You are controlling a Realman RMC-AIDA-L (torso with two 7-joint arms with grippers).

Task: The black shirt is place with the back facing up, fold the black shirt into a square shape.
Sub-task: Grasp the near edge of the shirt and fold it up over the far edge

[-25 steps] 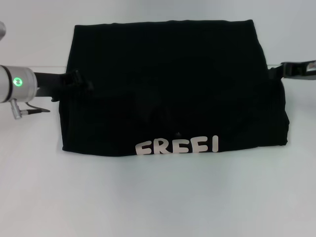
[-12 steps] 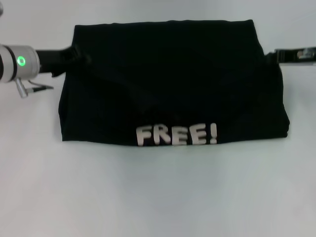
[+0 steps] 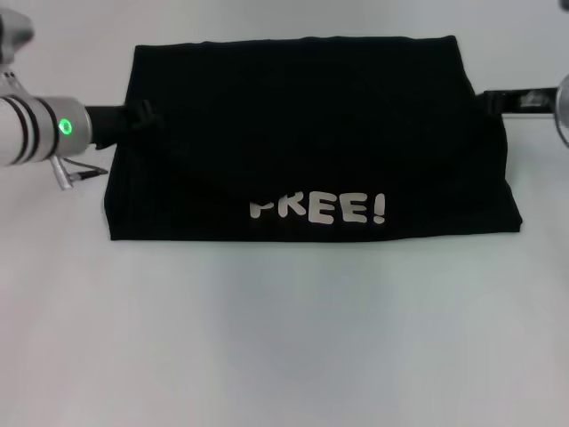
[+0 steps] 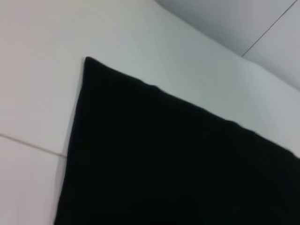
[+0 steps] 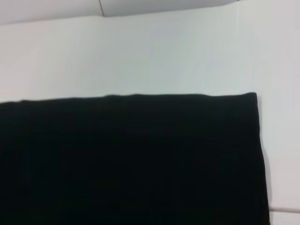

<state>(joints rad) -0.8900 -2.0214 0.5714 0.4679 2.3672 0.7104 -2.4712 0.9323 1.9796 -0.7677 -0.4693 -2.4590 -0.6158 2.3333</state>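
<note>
while one black shirt (image 3: 311, 133) is folded and partly lifted off the white tabletop (image 3: 284, 338), "free!" facing up near its front edge, two tools meet it: left tool (image 3: 142, 120) pinching its left edge, right tool (image 3: 487, 102) pinching its right edge.

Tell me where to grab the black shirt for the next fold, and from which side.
Probably the black shirt at its two short side edges. It is partly held up as a wide rectangle, so each claw should come in from its own side, where the left claw and right claw already sit.
</note>
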